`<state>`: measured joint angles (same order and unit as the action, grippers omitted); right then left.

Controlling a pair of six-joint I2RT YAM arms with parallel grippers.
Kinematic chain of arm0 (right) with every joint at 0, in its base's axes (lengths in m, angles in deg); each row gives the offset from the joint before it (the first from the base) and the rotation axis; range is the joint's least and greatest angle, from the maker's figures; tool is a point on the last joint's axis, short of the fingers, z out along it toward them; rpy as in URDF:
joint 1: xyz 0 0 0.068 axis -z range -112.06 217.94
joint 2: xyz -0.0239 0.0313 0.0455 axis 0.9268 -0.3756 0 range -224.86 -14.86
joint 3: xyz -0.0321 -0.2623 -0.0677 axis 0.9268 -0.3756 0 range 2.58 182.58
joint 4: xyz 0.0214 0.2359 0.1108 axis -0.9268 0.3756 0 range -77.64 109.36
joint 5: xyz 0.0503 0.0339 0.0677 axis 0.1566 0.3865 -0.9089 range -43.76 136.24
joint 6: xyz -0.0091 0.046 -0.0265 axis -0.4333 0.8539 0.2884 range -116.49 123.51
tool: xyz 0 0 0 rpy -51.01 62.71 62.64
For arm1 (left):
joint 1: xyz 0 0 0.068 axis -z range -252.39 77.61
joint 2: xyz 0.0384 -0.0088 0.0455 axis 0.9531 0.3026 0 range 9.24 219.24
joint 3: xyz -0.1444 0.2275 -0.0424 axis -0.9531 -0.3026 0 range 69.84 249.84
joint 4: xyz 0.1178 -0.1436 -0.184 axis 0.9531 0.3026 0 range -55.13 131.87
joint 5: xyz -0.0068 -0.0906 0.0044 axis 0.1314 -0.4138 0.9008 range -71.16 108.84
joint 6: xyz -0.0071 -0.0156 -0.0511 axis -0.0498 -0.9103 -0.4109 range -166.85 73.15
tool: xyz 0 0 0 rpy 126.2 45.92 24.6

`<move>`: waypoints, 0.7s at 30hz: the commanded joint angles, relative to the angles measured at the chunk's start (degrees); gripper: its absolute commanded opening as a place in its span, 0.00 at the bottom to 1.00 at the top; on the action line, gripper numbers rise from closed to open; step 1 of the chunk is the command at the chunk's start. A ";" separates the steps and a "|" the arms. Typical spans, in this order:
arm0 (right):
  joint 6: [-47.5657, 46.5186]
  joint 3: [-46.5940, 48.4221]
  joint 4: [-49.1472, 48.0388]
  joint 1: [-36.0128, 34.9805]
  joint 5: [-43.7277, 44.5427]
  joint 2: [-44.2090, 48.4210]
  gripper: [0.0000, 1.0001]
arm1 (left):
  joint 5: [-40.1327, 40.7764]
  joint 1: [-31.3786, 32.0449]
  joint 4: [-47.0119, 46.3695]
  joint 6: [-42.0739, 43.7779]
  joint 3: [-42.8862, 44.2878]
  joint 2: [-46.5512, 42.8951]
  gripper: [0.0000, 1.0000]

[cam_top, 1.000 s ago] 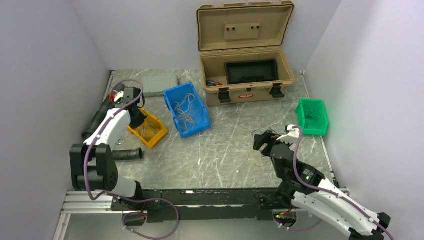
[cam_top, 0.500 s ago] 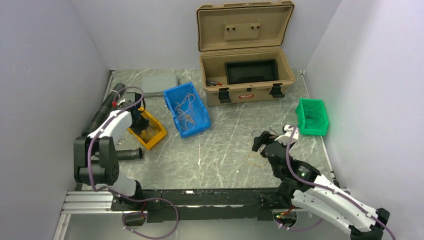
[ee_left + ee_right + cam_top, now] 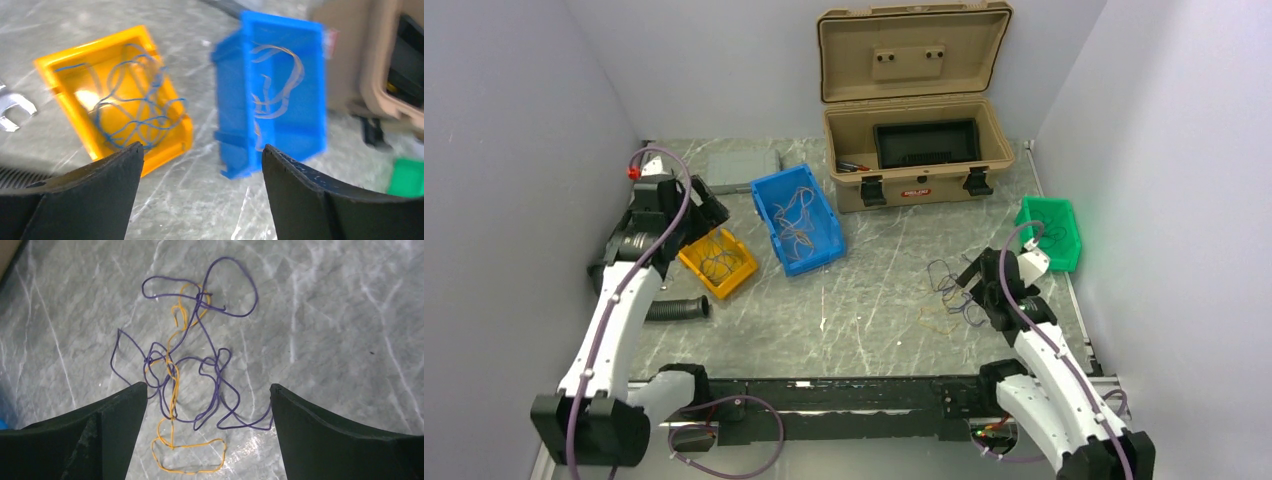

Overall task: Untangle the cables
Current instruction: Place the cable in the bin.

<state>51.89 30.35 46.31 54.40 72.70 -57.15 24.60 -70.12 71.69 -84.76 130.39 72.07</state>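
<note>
An open tan case (image 3: 916,172) stands at the far middle of the worktop (image 3: 874,300), with its lid tipped up against the back wall.

The cables (image 3: 170,365) lie loose on the worktop in front of the case, toward its right end and near the front edge. They are thin purple strands looped through an orange one and knotted where they cross. One orange loop lies nearest the arm. The right pincer (image 3: 208,386) hangs directly above this tangle with its fingers spread wide and nothing between them. The wires show in the gap, flat on the stone, and neither finger touches them.

Just left of the case, near its front corner, sits a blue bin (image 3: 797,217) holding pale thin wires. Farther left of the case and a little nearer the arms is a yellow bin (image 3: 717,262) with blue wires curled inside. The left pincer (image 3: 201,147) is raised above the worktop, left of the case on the yellow bin's side. Its fingers are well apart and empty.

A green bin (image 3: 1047,232) sits off the case's right front corner with dark wires in it. A grey box (image 3: 742,163) lies left of the case by the back wall. A black ribbed hose (image 3: 674,309) lies far left of the case and forward of it, past the yellow bin. The end of a silver wrench (image 3: 11,111) shows beyond the yellow bin from the case.
</note>
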 commanded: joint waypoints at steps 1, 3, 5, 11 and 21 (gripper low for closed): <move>-6.76 0.84 -5.04 3.23 -13.22 -4.45 0.92 | -22.13 0.89 -9.42 10.06 -4.91 -6.72 0.95; -6.77 0.98 -6.37 3.21 -15.22 -7.44 0.86 | -29.40 2.14 -13.86 10.25 -8.09 -9.68 0.99; -5.60 0.94 -7.24 3.30 -15.74 -9.85 0.76 | -32.53 5.68 -16.74 10.28 -10.21 -11.58 0.99; -4.11 -0.37 -10.17 3.15 -20.52 -9.89 0.18 | -29.05 17.58 -17.10 13.51 -11.28 -13.03 1.00; -3.97 9.50 -10.55 -15.09 -31.25 -12.05 0.10 | -32.24 29.93 -28.68 15.78 -15.81 -6.89 0.99</move>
<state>47.04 32.73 36.39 45.66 44.59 -68.73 -5.78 -43.66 50.07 -71.76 114.87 62.60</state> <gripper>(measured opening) 0.010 0.994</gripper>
